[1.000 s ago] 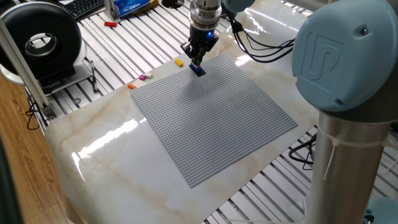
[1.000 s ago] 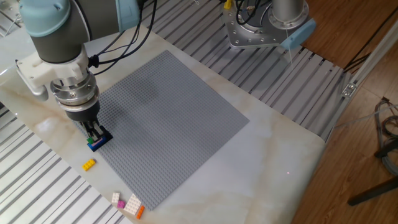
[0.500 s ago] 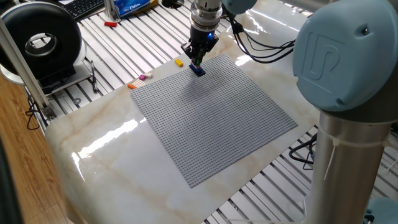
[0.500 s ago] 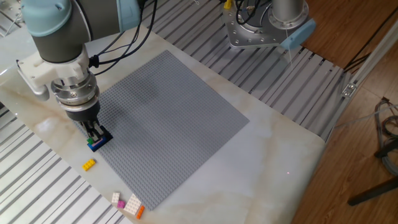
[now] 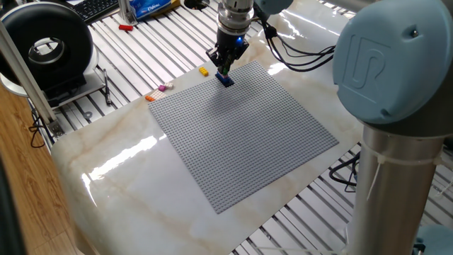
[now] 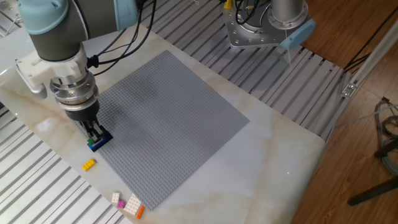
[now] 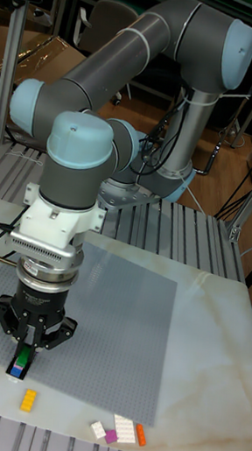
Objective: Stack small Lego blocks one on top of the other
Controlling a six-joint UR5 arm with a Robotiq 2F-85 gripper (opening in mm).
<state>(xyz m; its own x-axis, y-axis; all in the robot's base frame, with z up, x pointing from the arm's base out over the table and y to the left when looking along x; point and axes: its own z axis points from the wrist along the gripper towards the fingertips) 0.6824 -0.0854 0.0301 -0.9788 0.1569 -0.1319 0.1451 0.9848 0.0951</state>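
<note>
At the near-left edge of the grey baseplate [image 6: 174, 118], a green small Lego block [image 6: 100, 139] sits on a pink one, which is on a blue one. This stack also shows in the other views. My gripper [image 6: 95, 134] [image 5: 224, 72] [image 7: 24, 356] points straight down over the stack, its fingers closed narrowly at the green block. A yellow block [image 6: 89, 164] [image 7: 29, 400] lies on the marble just off the plate. A white, pink and orange cluster [image 6: 127, 204] [image 7: 119, 431] lies farther along the edge.
The marble slab [image 6: 267, 143] rests on a slatted metal table. My own base [image 6: 261, 28] stands at the far side in the other fixed view. A black round device [image 5: 49, 46] and a keyboard sit beyond the slab in one fixed view.
The arm's wrist has shifted very slightly. The fingertips and the blue and green blocks stay in the same place.
</note>
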